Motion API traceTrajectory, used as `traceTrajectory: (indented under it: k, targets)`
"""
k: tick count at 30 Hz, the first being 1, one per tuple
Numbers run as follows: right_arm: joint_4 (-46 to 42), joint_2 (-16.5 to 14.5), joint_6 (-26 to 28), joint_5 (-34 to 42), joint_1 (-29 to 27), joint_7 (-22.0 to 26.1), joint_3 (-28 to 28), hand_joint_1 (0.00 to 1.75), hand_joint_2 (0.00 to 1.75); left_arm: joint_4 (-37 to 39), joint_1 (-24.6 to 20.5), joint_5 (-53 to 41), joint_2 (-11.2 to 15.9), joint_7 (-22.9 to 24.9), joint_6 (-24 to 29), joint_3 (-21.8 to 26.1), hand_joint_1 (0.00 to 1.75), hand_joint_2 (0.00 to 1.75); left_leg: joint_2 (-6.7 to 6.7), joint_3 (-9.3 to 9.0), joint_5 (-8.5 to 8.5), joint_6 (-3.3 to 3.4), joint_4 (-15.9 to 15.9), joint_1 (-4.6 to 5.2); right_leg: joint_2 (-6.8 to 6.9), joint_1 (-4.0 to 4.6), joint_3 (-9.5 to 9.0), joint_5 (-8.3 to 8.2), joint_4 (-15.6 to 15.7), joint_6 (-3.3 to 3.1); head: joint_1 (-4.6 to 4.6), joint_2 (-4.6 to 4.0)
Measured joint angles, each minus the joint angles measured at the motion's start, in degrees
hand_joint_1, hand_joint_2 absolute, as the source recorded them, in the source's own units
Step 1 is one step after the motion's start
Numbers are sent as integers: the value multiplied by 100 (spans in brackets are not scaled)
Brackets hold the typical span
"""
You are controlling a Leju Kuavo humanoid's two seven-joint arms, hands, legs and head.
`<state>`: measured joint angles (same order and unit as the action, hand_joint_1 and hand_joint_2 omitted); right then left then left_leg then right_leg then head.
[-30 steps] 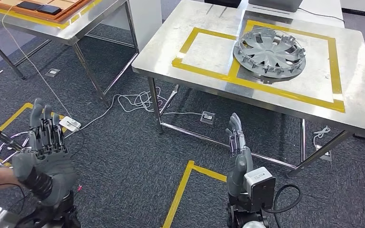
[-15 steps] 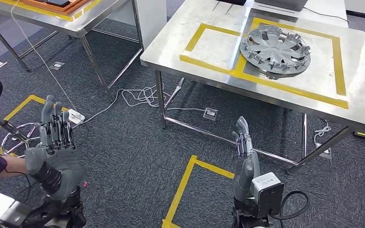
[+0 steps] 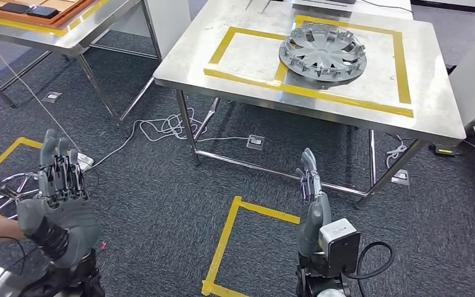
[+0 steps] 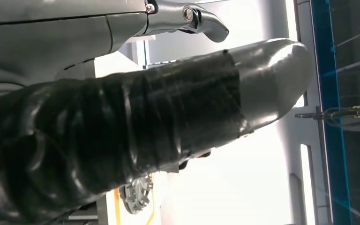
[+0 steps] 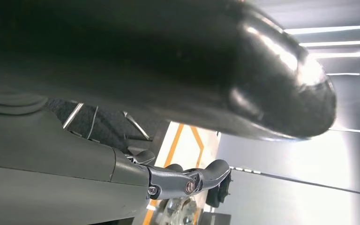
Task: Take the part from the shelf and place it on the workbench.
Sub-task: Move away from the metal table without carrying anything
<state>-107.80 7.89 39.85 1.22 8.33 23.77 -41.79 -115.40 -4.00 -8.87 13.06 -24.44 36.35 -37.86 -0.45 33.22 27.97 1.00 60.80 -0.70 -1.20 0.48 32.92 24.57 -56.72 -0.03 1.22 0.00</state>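
Grey carpet (image 3: 161,204) with yellow tape squares lies under a steel desk (image 3: 427,111). On the desk, inside the taped frame, sits the part (image 3: 323,49), a grey wheel cover. Both hands are low and well apart from it: left hand (image 3: 59,192) and right hand (image 3: 312,198) are released, fingers straight, holding nothing. Judging by this, the placing looks done; nothing seems left.

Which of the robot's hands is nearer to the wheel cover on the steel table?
Right. The right hand is raised just below the table, short of the wheel cover. The left hand is far off to the side, over the carpet.
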Motion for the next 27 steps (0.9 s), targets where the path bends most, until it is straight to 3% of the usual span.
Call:
traceTrajectory:
  k: [2, 5, 7, 10, 11, 12, 15, 17, 20, 21, 23, 25, 26, 27]
  targets:
    - [-1, 0, 1, -1, -2, 4, 0, 0, 0, -6, -2, -1, 0, -3, 1, 3, 0, 0, -50, -223, -39, 53, -362, 27, -23, -2, 46, -44, -10, 56, 11, 0]
    - [-1, 0, 3, -2, -9, 9, 2, 0, 0, -11, 0, -1, -1, -2, 1, 5, 0, 0, -9, -214, -136, 102, -421, 19, -33, -15, 126, -65, -34, 158, 25, 0]
    - [-1, 0, 5, -2, -4, 11, 4, 0, 0, -11, 0, -1, -2, -1, 0, 5, 0, 0, 37, -181, -211, 145, -469, -14, 0, -26, 294, 186, -359, 222, -22, 0]
    - [1, 1, 9, 1, -10, 11, 4, 0, 0, -11, 12, -1, -3, 0, 0, 5, 0, 0, 95, -57, -286, 172, -458, -10, 45, -75, 688, 751, -1418, 304, -135, 0]
    - [2, 1, 9, 2, -13, 12, 4, 0, 0, -10, 16, -1, -3, 1, 1, 5, 0, 0, 118, -7, -312, 168, -446, -8, 51, -82, 720, 803, -1591, 321, -162, 0]
    - [3, 2, 9, 2, -15, 13, 4, 0, 0, -10, 18, -1, -3, 1, 1, 5, 0, 0, 140, 41, -335, 162, -428, -8, 56, -86, 643, 756, -1544, 328, -186, 0]
    - [3, 2, 9, 2, -13, 16, 6, 0, 0, -10, 20, -1, -3, 0, 3, 5, 0, 0, 193, 144, -384, 116, -360, 2, 130, -70, -18, 404, -464, 271, -246, 0]
    - [-1, 1, 9, -1, -9, 19, 9, 0, 0, -11, 20, -1, -4, -1, 4, 6, 0, 0, 224, 177, -421, 57, -338, 8, 171, -31, -229, 344, -40, 186, -252, 0]
    - [-2, 0, 9, -2, -16, 20, 19, 0, 0, -12, 20, -1, -3, -2, 5, 10, 0, 0, 241, 206, -467, -49, -344, -5, 142, -21, -220, 266, 12, 64, -246, -1]
    - [-2, 0, 9, -2, -17, 21, 20, 0, 0, -13, 20, -1, -1, -2, 6, 15, 0, 0, 211, 252, -398, -80, -277, -7, 137, -36, -233, 219, 41, 25, -235, -1]
    - [-1, -4, 9, -3, -16, 22, 21, 0, 0, -13, 24, 0, 2, -5, 6, 30, 0, 0, 132, 467, -31, -126, 207, -16, 130, -68, -225, 118, 79, -35, -171, 0]
    - [0, -7, 9, -4, -21, 25, 21, 0, 0, -10, 28, 1, 2, -8, 3, 37, 0, 0, 96, 739, 379, -165, 968, -25, 109, -70, -124, 45, 68, -57, -102, 0]
    - [1, -7, 9, -4, -25, 26, 22, 0, 0, -8, 30, 2, 3, -8, 2, 38, 0, 0, 92, 800, 454, -177, 1200, -28, 91, -70, -74, 17, 59, -53, -82, 0]
    - [1, -7, 9, -4, -29, 27, 22, 0, 0, -7, 31, 3, 3, -8, 1, 39, 0, 0, 90, 758, 425, -180, 1216, -29, 71, -70, -31, -7, 47, -44, -64, 0]
